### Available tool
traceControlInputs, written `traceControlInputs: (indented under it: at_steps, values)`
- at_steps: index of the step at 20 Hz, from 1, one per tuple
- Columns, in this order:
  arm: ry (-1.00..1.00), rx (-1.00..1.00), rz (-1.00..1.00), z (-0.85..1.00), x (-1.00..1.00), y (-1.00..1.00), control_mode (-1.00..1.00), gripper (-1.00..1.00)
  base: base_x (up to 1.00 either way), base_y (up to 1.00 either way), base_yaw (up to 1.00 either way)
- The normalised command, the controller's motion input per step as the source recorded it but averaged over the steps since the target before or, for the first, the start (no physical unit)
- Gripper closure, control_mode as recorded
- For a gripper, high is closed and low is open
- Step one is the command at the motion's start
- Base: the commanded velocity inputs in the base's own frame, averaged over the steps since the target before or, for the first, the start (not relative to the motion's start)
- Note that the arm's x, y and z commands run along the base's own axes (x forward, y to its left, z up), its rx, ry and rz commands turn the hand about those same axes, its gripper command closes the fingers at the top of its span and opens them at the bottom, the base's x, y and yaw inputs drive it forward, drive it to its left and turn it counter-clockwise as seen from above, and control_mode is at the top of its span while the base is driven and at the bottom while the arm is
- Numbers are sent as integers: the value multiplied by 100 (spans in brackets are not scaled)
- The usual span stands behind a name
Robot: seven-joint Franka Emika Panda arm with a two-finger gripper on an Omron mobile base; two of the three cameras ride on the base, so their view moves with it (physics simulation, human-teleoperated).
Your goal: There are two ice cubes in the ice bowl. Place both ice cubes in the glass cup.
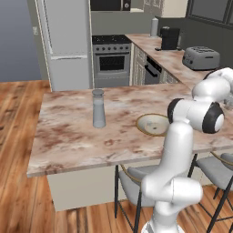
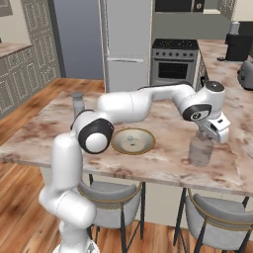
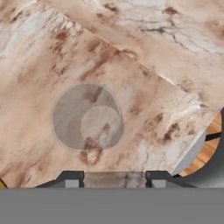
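At the near right end of the marble counter (image 2: 168, 163), close to its front edge, the glass cup (image 2: 200, 153) is seen standing upright, translucent enough for the veined stone to be made out through it. Directly above its mouth the tool (image 2: 205, 136) is held pointing down, carried there by the white arm reaching across from the left. In the hand view the cup (image 3: 74, 116) is seen from above as a grey ring with a paler disc inside it, a little left of centre and ahead of the fingertips (image 3: 72, 179). Between those two tips a pale, see-through block is wedged from one to the other: the tool is clamped on an ice cube (image 3: 113, 179), which is held clear above the cup's rim.

The ice bowl (image 2: 132, 152) is set on the counter to the left of the cup, well apart from it, near the arm's elbow. Its beige inside is shown with faint marks at the middle; whether a cube lies there cannot be told.

Farther left on the counter, a tall grey lidded vessel (image 1: 98, 109) is seen upright, apart from the bowl (image 1: 142, 127). Grey stools (image 2: 217, 217) are tucked under the counter's near edge. At the back, an oven (image 1: 111, 61), a pale fridge (image 1: 68, 41) and a toaster (image 1: 200, 58) are visible.
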Motion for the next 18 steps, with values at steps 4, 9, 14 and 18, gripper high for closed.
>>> traceControlInputs:
  at_steps: [4,9,14,18]
  values:
    - [1,0,0,-6,23,-12,-100,100,0,0,0]
    - [4,0,0,-25,30,-2,-100,100,0,0,0]
    - [6,0,0,-33,30,0,-100,100,0,0,0]
    - [4,0,0,-27,29,0,-100,100,0,0,0]
